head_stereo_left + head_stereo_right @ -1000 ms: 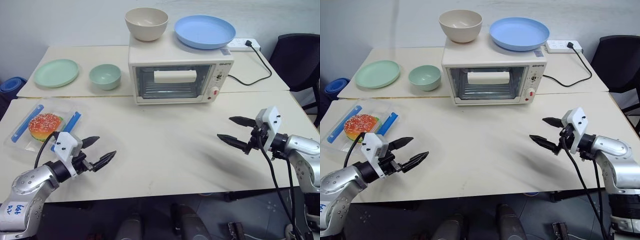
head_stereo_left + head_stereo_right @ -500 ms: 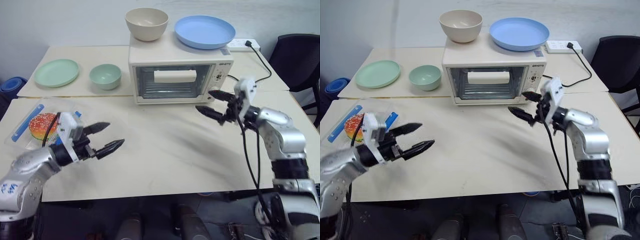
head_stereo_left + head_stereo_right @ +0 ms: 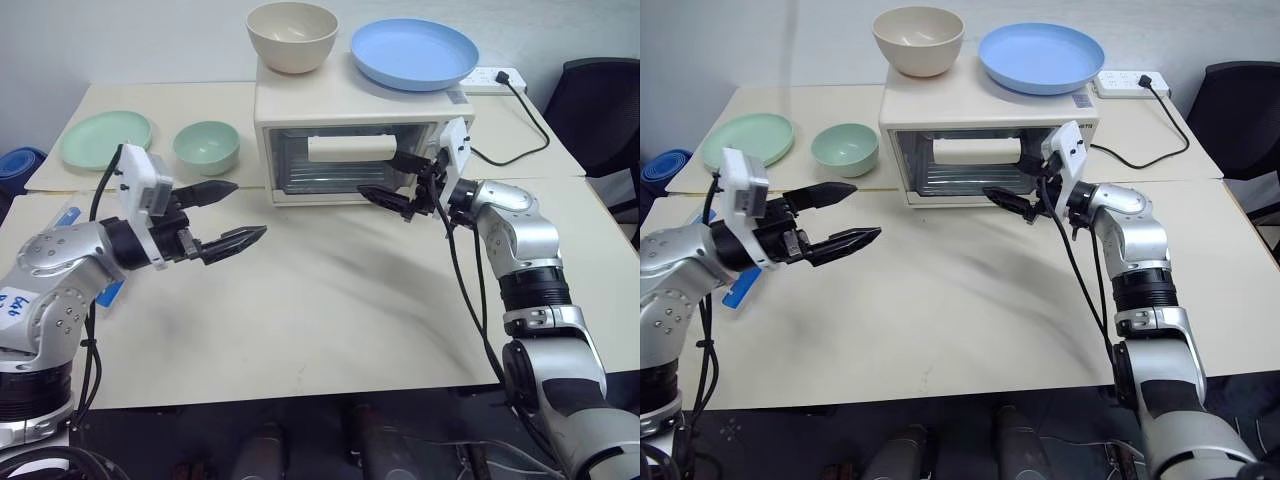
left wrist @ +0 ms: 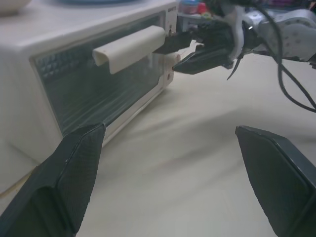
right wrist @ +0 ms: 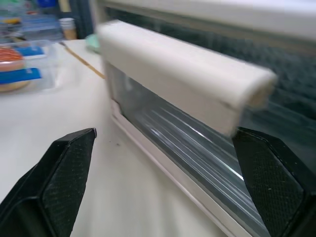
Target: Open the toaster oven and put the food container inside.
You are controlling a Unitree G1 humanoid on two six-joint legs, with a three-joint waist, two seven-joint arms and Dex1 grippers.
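Right hand (image 3: 392, 178), spread wide and empty, faces the toaster oven (image 3: 350, 130) handle (image 3: 350, 148).

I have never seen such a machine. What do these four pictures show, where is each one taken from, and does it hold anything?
It is a two-armed robot at a table. Two pictures come from its head, two from cameras on its wrists. The left hand and the right hand are both open and hold nothing. The right hand is close to the handle of the closed toaster oven, which carries a beige bowl and a blue plate. A green plate and a green bowl lie on the table too. The food container sits behind the left arm.
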